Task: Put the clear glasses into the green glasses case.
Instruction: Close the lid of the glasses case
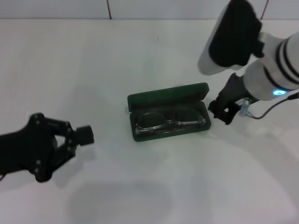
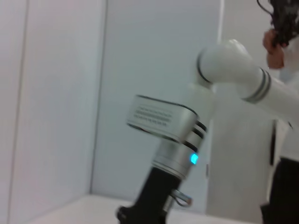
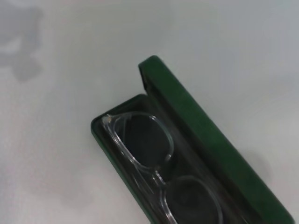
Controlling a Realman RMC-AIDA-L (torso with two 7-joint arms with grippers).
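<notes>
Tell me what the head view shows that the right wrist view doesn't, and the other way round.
Only the head view shows both arms: the left gripper off to the robot's left, away from the case, and the right gripper just beside the case's right end. It also shows the whole dark green rectangular hinged case, lid raised.

Only the right wrist view shows, close up, one end of the case's dark lining and both clear lens rims.

Both show the transparent plastic glasses lying inside the open case on the white table.
</notes>
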